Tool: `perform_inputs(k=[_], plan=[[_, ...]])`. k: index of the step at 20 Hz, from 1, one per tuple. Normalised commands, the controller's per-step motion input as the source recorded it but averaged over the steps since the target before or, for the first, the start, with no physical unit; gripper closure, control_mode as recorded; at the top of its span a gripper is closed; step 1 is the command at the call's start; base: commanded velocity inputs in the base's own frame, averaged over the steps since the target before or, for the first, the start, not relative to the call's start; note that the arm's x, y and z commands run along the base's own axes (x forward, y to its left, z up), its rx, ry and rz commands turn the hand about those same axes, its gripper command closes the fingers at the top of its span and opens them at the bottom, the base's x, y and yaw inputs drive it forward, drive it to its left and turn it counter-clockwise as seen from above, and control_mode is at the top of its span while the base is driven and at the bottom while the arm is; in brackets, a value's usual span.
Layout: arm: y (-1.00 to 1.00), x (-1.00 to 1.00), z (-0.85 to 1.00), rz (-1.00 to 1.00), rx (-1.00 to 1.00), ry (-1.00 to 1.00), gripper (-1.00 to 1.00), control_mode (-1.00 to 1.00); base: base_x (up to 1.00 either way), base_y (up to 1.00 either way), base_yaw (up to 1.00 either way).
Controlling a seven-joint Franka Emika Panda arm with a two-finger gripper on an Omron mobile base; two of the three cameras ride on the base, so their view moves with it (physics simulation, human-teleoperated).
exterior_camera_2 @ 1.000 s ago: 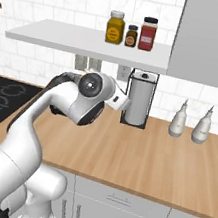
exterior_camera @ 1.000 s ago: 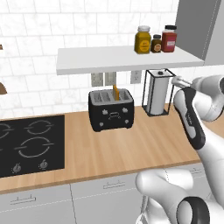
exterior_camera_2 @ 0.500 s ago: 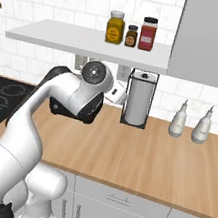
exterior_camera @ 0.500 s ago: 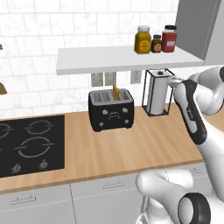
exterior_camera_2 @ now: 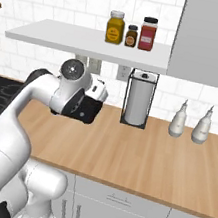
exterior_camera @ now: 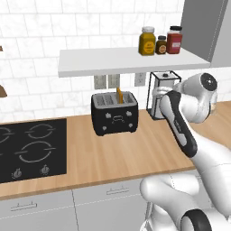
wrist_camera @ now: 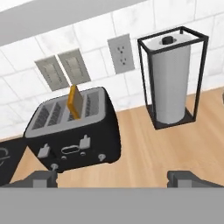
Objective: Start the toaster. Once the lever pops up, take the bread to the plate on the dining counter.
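One toaster (exterior_camera: 114,113) holds one bread (exterior_camera: 119,95) slice. Beside the toaster stands one paper towel holder (wrist_camera: 172,78). Above it, three jars (exterior_camera: 160,41) sit on one shelf (exterior_camera: 126,60). Two white bottles (exterior_camera_2: 190,122) stand beyond the holder.

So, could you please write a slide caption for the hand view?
Open gripper faces the black toaster, bread standing in a slot, paper towel holder alongside.
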Motion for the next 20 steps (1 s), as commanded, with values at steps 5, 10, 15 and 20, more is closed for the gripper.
perform_inputs(k=[5, 10, 15, 20], plan=[[0.73, 0.28, -0.04, 0.01, -0.04, 0.12, -1.0, -1.0, 0.0, 0.0, 0.0], [0.41, 0.22, -0.09, 0.03, 0.0, 0.06, -1.0, -1.0, 0.0, 0.0, 0.0], [0.3, 0.25, -0.08, 0.05, 0.0, 0.01, -1.0, -1.0, 0.0, 0.0, 0.0], [0.27, 0.13, -0.26, 0.06, -0.03, -0.01, -1.0, -1.0, 0.0, 0.0, 0.0]])
